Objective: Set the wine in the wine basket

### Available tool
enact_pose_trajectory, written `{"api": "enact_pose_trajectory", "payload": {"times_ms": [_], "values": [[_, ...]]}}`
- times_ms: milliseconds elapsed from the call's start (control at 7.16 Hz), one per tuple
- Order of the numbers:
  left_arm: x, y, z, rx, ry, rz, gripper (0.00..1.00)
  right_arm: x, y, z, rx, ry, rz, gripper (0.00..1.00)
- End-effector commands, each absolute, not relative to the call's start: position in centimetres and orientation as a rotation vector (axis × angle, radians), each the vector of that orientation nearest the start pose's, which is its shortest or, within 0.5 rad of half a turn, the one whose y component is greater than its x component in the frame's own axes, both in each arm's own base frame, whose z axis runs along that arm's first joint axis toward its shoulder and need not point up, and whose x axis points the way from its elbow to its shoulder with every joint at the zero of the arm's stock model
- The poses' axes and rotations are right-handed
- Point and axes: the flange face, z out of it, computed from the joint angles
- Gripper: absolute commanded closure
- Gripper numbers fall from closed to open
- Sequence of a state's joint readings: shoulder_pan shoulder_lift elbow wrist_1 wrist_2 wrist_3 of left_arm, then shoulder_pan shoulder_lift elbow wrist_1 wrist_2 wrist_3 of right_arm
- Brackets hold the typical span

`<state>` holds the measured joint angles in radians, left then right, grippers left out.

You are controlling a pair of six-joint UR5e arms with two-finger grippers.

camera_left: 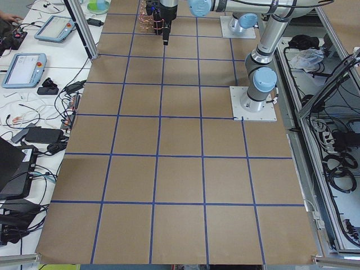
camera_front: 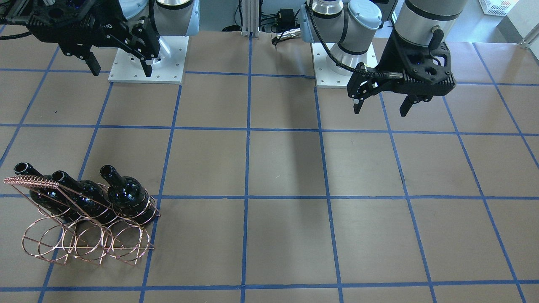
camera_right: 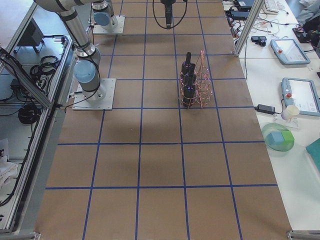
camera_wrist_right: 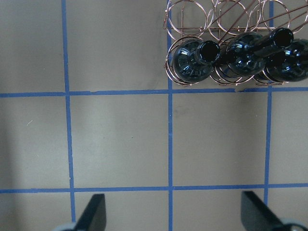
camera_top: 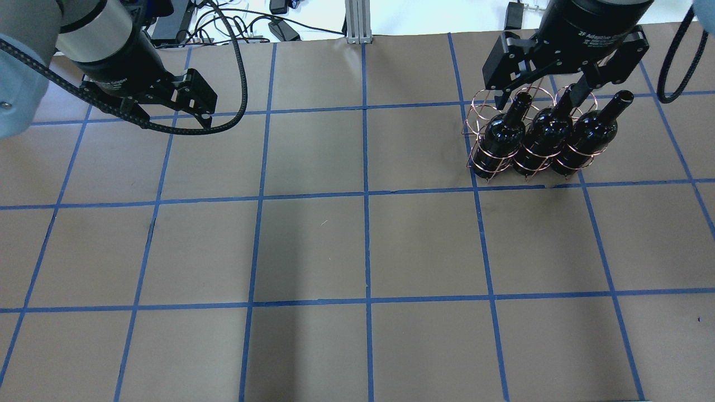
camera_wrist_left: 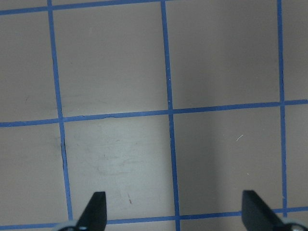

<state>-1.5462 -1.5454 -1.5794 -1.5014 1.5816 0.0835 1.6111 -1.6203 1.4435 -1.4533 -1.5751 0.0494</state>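
Note:
Three glossy black wine bottles (camera_front: 126, 195) (camera_top: 503, 134) (camera_wrist_right: 192, 60) sit side by side, tilted neck-up, in one row of hoops of the copper wire wine basket (camera_front: 84, 242) (camera_top: 483, 109) (camera_wrist_right: 192, 14) (camera_right: 202, 85). The basket's other row of hoops is empty. My right gripper (camera_front: 121, 70) (camera_top: 533, 100) (camera_wrist_right: 174, 196) is open and empty, raised above the table on the robot's side of the basket. My left gripper (camera_front: 381, 111) (camera_top: 173, 120) (camera_wrist_left: 174, 196) is open and empty over bare table, far from the basket.
The table is brown paper with a blue tape grid (camera_front: 248, 198). The arms' white base plates (camera_front: 147, 59) (camera_front: 337, 67) stand at the robot's edge. Side benches hold tablets (camera_right: 290, 50) and cables (camera_left: 50, 140).

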Motion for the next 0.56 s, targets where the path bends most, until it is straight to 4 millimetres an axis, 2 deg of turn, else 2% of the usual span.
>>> {"api": "enact_pose_trajectory", "payload": {"times_ms": [0, 419], "values": [[-12.34, -49.32, 49.78, 0.1, 3.126, -0.122, 0.0, 15.27, -46.52, 56.13, 0.012, 3.137, -0.096, 0.0], [-11.89, -48.94, 50.49, 0.092, 3.115, -0.139, 0.0, 15.28, -46.57, 56.17, 0.014, 3.129, -0.1, 0.0]]}}
